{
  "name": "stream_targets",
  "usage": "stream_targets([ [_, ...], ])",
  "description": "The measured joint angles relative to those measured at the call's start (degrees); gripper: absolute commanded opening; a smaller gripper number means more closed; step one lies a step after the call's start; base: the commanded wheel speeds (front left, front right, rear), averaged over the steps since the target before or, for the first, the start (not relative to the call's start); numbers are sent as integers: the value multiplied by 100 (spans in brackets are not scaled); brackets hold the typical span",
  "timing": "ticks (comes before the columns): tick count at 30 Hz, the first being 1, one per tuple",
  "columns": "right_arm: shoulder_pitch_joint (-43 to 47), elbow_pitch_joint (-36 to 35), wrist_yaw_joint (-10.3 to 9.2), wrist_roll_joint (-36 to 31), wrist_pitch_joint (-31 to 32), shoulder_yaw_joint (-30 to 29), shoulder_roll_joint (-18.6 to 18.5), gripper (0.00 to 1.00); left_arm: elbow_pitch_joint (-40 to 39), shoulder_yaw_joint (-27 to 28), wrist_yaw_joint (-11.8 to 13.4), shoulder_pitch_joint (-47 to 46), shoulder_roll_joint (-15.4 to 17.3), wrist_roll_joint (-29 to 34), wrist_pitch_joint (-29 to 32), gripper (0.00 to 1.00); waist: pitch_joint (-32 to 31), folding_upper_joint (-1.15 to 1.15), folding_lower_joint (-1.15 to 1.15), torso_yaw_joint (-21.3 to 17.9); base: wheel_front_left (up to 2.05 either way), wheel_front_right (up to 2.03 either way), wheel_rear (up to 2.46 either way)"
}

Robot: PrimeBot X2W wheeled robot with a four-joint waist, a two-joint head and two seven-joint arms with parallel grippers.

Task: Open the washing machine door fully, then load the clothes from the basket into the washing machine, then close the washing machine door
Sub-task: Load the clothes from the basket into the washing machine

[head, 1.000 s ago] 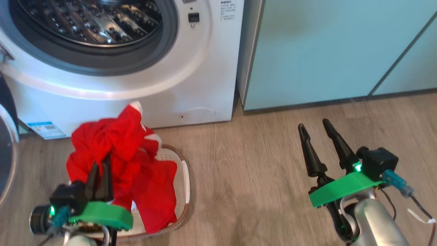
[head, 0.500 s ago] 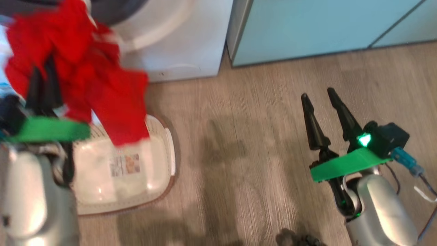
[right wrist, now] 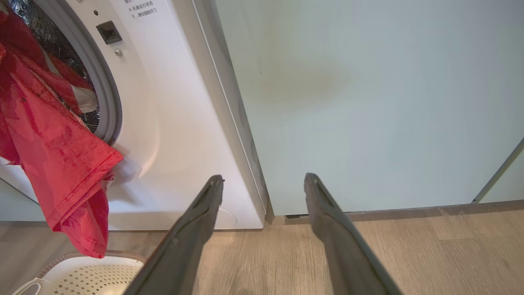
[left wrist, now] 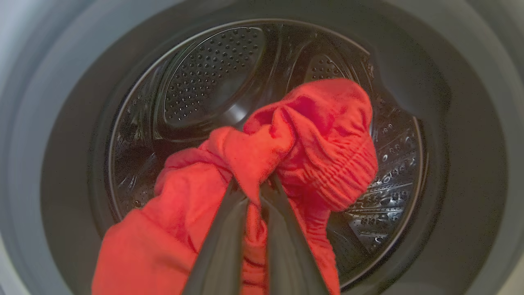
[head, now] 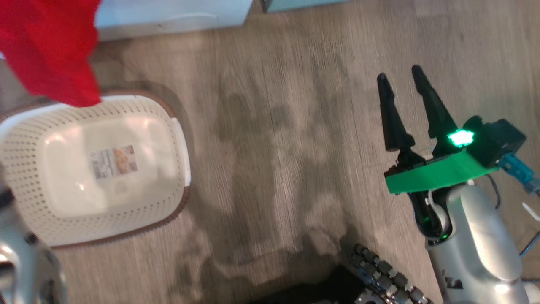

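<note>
A second ago the clothes (left wrist: 319,135) hung from the left claw above the basket (head: 25,202). Now they are held at the mouth of the washing machine (right wrist: 163,102). The head camera has also tipped down toward the floor (head: 274,169).

The left claw (left wrist: 254,188) is pressed together on a fold of the red fabric and points straight into the dark perforated drum (left wrist: 213,73). Part of the garment bunches past its tips, and the rest trails back below. From the right wrist, the red cloth drapes over the grey ring of the mouth with a white piece showing inside it, and its hem hangs above the basket's far rim.

The right claw (head: 399,74) hovers over bare floor, well apart from the basket. Its fingers are spread and hold nothing, aimed at the seam between the machine and the pale green cabinet (right wrist: 368,102).

The basket stands on the floor before the machine, with only its sticker (head: 113,161) showing on its bottom.
</note>
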Motion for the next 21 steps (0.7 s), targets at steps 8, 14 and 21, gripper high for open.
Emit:
stream_targets([
  [8,-267,-121,0,322,0,113,1,100,695,-365,-57,-1450,648,205,-26,0,778,0,1,-199,0,0,0],
  [14,-454,-142,0,500,0,299,5,100,1446,-956,-102,-2446,1080,253,-27,0,1274,0,0,-366,0,0,0],
  [21,-587,-143,0,659,0,525,20,100,2042,-1902,-103,-3305,1515,253,-27,0,1539,0,-1,-584,0,0,0],
])
